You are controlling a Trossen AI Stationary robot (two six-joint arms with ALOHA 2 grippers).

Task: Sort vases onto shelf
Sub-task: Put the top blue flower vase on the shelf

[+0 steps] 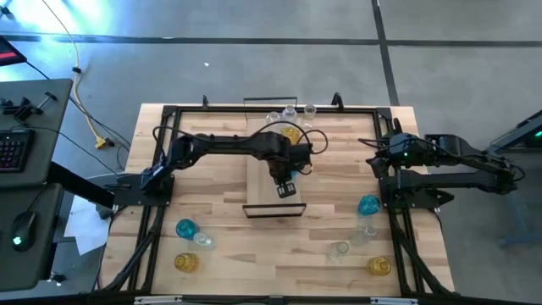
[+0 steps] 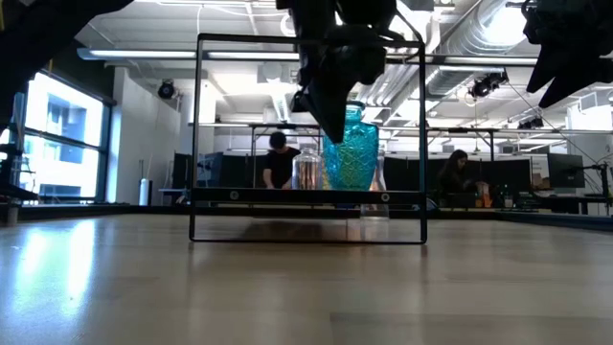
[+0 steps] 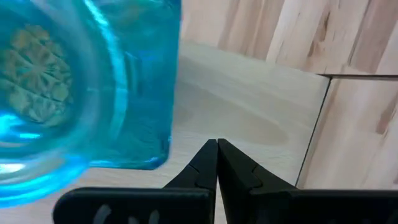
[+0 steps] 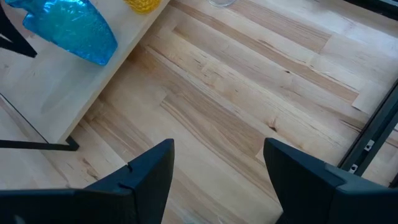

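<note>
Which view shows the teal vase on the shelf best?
Low view: the teal vase stands upright on the shelf, full side profile, the shut left gripper partly in front. Left wrist view crops it; right wrist view catches it at an edge; high view hides it under the arm.

Bright overhead lighting, window glare on tabletop (image 2: 86, 278), silhouetted arms, blurred close vase (image 3: 74, 87)
</note>
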